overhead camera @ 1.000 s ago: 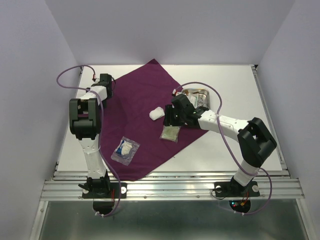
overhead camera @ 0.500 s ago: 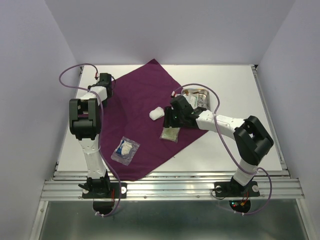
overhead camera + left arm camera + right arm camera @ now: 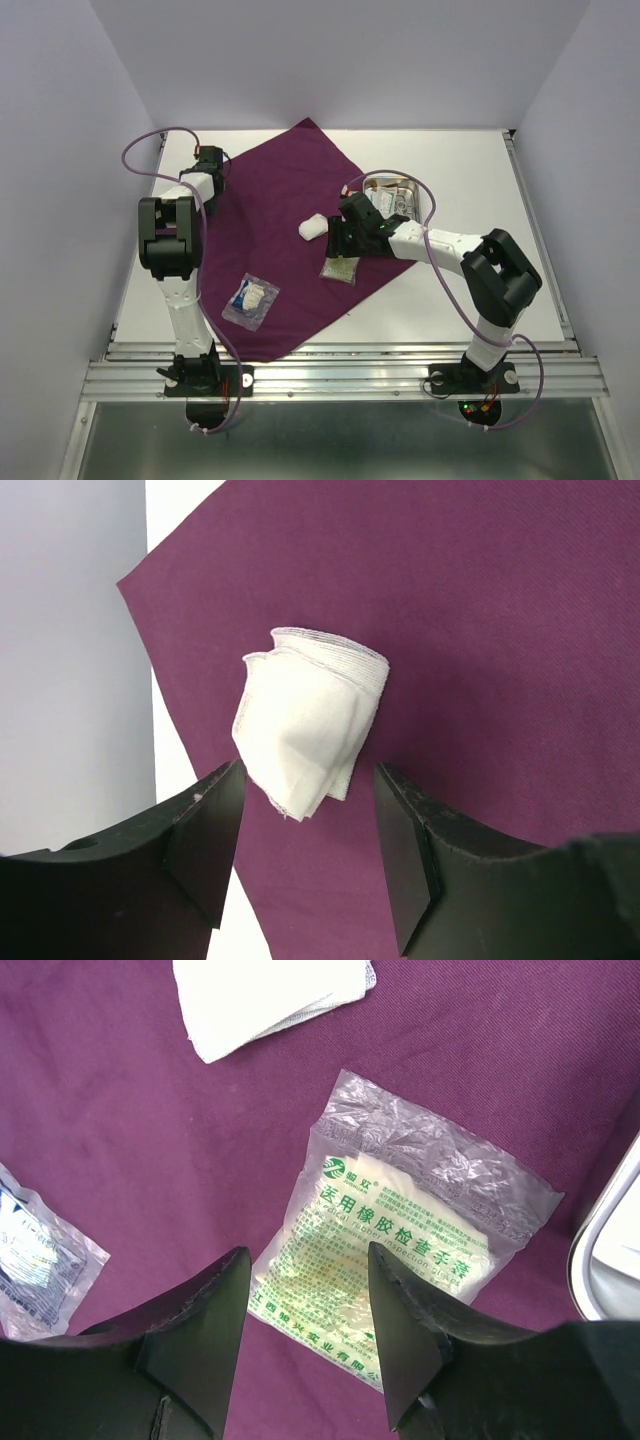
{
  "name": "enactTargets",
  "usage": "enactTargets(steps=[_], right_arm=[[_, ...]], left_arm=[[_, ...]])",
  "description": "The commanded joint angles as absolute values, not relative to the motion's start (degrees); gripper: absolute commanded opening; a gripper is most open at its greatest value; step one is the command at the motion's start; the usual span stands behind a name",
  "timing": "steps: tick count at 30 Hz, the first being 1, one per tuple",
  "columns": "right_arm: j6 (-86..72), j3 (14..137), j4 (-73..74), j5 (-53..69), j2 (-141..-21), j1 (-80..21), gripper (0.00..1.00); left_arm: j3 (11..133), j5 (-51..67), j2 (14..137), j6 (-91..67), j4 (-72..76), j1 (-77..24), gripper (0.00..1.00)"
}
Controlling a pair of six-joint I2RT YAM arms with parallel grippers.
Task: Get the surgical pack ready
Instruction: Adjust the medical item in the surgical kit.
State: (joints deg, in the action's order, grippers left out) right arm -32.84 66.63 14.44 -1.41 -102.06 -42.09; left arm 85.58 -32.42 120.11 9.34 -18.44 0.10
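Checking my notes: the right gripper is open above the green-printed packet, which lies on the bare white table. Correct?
No: the green-printed packet lies on the purple cloth, not the bare table, as the right wrist view shows. The right gripper is indeed open above it.

The right claw (image 3: 308, 1265) is hemmed on its right by the steel tray (image 3: 612, 1250), while bare cloth (image 3: 130, 1120) is seen ahead to its left.

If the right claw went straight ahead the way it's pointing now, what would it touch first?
Probably the green-printed clear packet lying on the purple cloth; the right claw is open over it, though height is unclear.
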Motion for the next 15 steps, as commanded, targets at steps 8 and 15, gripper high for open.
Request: enactTargets(steps=[8,15], right_arm=[[-32.8,69.2,12.6,-0.9,-102.2,-42.6,0.56],[-32.5,69.7,13.2,-1.2,-102.1,-42.6,0.56]], left_arm=[[86.4,-33.9,120.6,10.6,-18.5,0.3,0.63],[87.2,-37.3,122.8,10.1,-19.1,0.4,0.59]])
